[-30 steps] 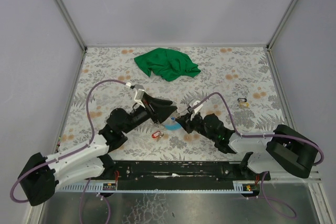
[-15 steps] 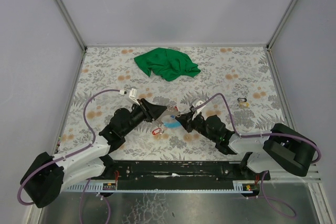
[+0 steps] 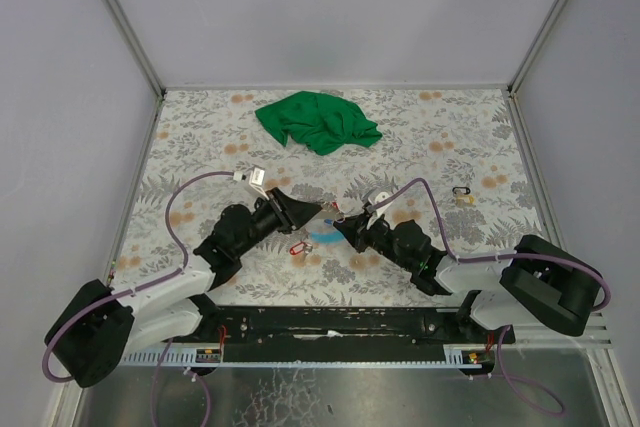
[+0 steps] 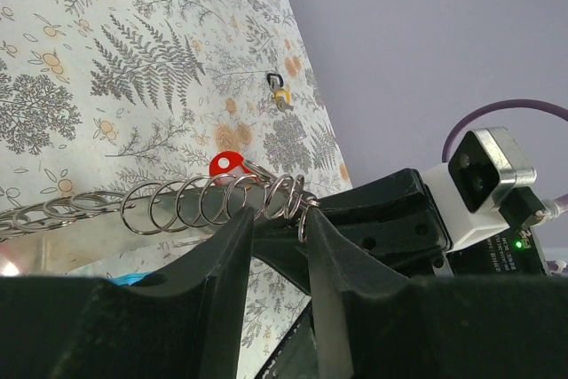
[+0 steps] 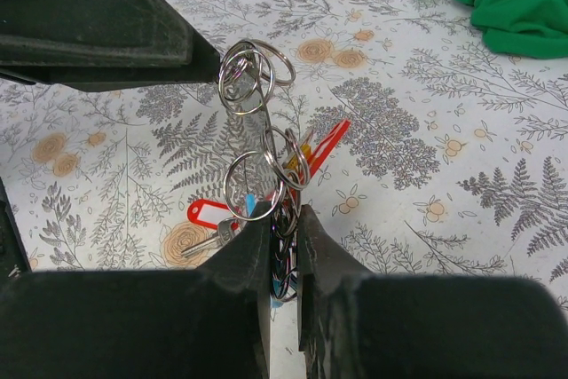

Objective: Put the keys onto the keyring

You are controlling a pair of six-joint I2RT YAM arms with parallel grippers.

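Observation:
The keyring [image 3: 331, 215], a chain of thin metal rings, reaches from my right gripper to the tips of my left gripper over the table's middle. My left gripper [image 3: 303, 213] is still part open at its far end; in the left wrist view the rings [image 4: 213, 201] lie across the tips of that gripper [image 4: 275, 215]. My right gripper [image 5: 284, 219] is shut on the lower rings [image 5: 257, 185]. A key with a red tag [image 5: 206, 217] lies flat on the table below, and also shows from above [image 3: 298, 249]. A light blue tag [image 3: 323, 237] lies under the chain. A second red tag [image 5: 330, 143] hangs behind the rings.
A crumpled green cloth [image 3: 318, 122] lies at the back centre. A tiny dark-and-yellow item [image 3: 462, 194] sits at the right, also in the left wrist view [image 4: 280, 95]. The floral table cover [image 3: 200, 137] is walled at the left, right and back.
Over the last second my left gripper moved down and back a little toward its base, not yet holding the chain's end. The right gripper stayed in place. The red key stayed on the table.

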